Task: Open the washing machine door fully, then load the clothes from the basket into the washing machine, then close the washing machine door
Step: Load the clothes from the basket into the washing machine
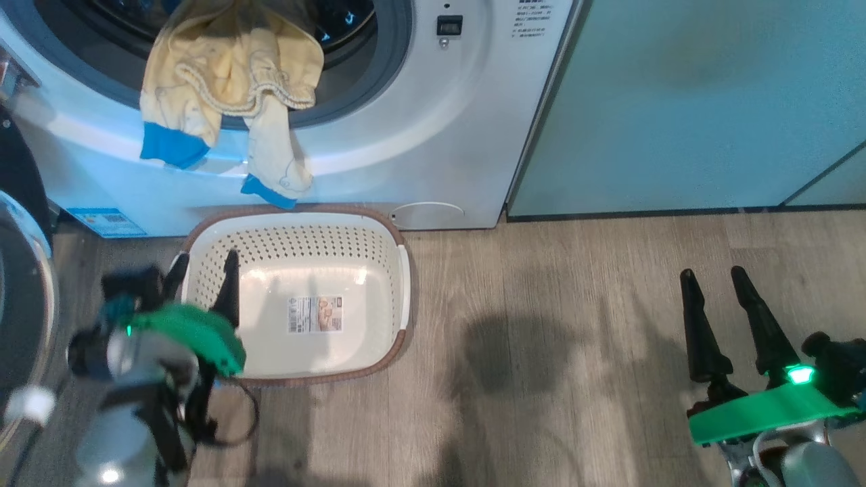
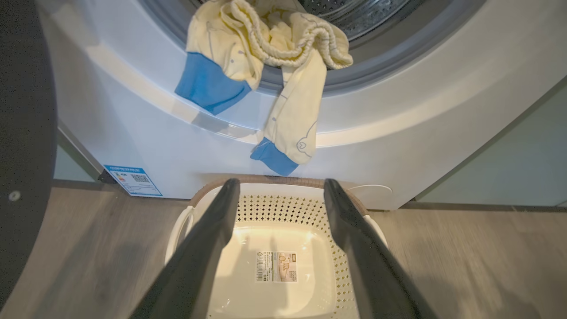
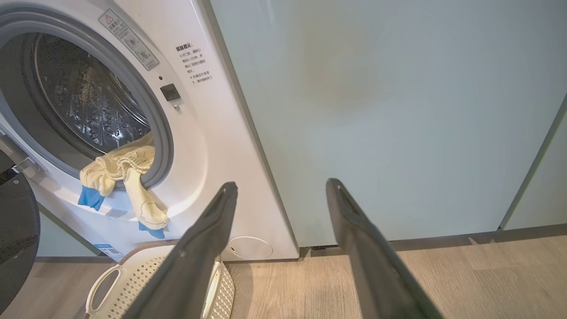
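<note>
The clothes point(image 1: 230, 74) are pale yellow with blue cuffs and hang over the lower lip of the washing machine point(image 1: 440, 135) opening, half in the drum, with two ends dangling down its front. They show likewise in the wrist views point(image 2: 266, 44) point(image 3: 119, 170). The washing machine door point(image 1: 20, 304) stands swung open at the far left. The basket point(image 1: 291, 243) sits on the floor against the machine, holding nothing but its floor label. My left gripper point(image 1: 204, 267) hovers open over the basket's left part point(image 2: 281, 184). My right gripper point(image 1: 712, 277) is open above bare floor at the right point(image 3: 282, 186).
A pale green cabinet point(image 1: 676, 101) stands right of the machine. Wooden floor point(image 1: 541, 338) stretches between the basket and my right gripper. The open door's dark disc point(image 2: 26, 133) fills the left side near my left arm. A blue label point(image 1: 108, 222) marks the machine's lower left.
</note>
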